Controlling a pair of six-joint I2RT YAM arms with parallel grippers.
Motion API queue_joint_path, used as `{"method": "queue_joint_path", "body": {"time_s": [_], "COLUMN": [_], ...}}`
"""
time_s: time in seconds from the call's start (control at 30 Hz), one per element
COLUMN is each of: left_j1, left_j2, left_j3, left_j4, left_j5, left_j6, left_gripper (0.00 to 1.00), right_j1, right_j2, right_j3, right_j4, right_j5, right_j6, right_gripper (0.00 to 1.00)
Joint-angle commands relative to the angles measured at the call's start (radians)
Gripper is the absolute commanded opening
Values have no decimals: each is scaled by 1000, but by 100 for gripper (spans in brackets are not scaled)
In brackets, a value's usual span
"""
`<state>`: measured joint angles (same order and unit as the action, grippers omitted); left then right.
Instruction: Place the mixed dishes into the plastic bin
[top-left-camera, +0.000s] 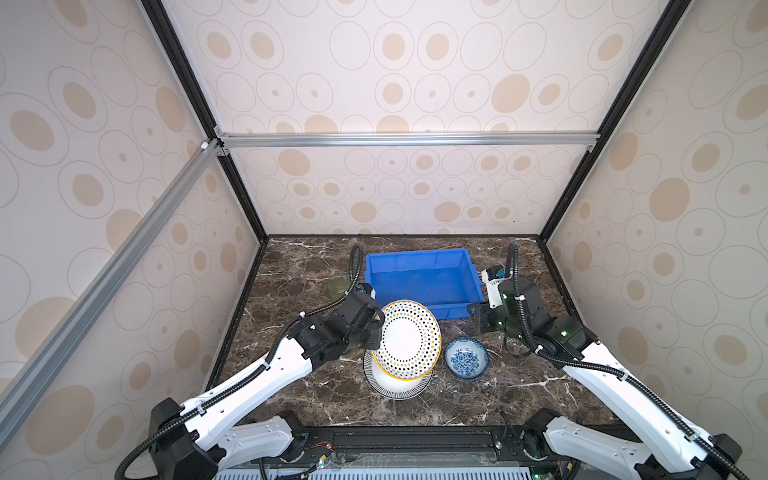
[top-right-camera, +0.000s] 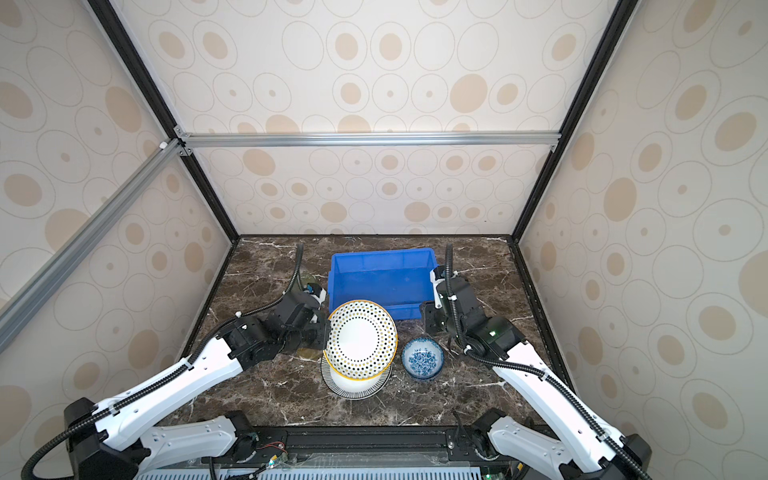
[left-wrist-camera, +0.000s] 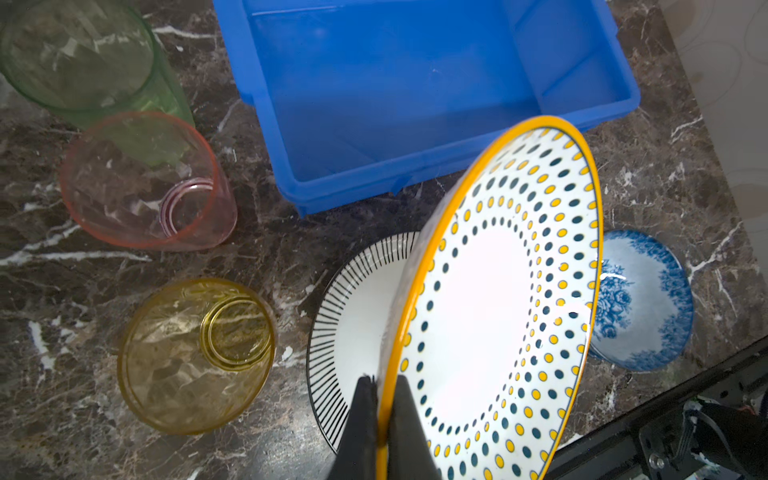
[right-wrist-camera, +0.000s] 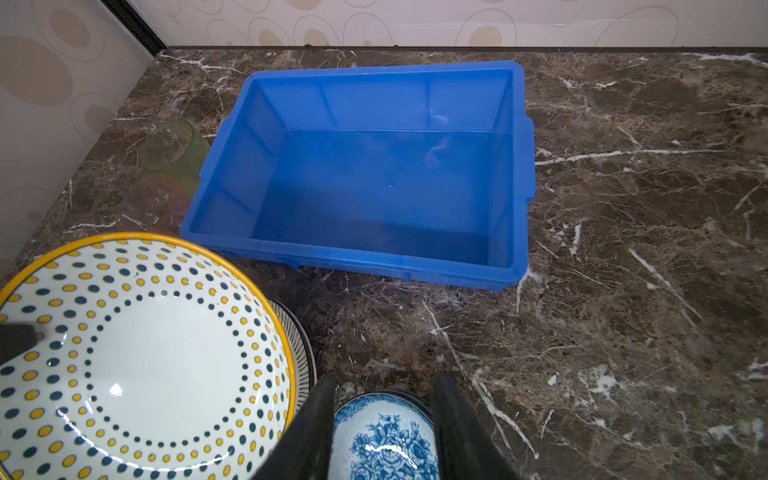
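Beside the rectangular bin (top-left-camera: 415, 262) tilts a round dotted plate (top-left-camera: 409, 338).

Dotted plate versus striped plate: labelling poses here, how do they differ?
The dotted plate is tilted up, its rim pinched by the left gripper. The striped plate lies flat on the table beneath. The dotted plate has blue and yellow dots, the striped plate black radial lines. Both are round, white-centred, outside the bin.

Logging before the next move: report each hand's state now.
Left hand: closed on the rim of the dotted plate, held tilted.
Right hand: open, holding nothing; the blue-floral bowl shows between its fingers.
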<state>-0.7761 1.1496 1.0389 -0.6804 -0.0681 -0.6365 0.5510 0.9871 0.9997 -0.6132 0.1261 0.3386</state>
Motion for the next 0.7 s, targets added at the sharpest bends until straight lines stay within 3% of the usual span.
{"method": "queue_joint_path", "body": {"time_s": [0.0,0.67], "left_j1": [40,240], "left_j2": [23,285], "left_j3": [124,350], "left_j4": [135,280], "left_j5": [54,267], "left_j6": [55,153], "left_gripper": [0,0], "right_j1": [-35,-199], "right_j2": [-7,55], "right_j3": [-12,25], "right_j4": [1,11], "right_j5": [-28,-101], "right_j6": [-9,-18], "right_gripper": [43,50]}}
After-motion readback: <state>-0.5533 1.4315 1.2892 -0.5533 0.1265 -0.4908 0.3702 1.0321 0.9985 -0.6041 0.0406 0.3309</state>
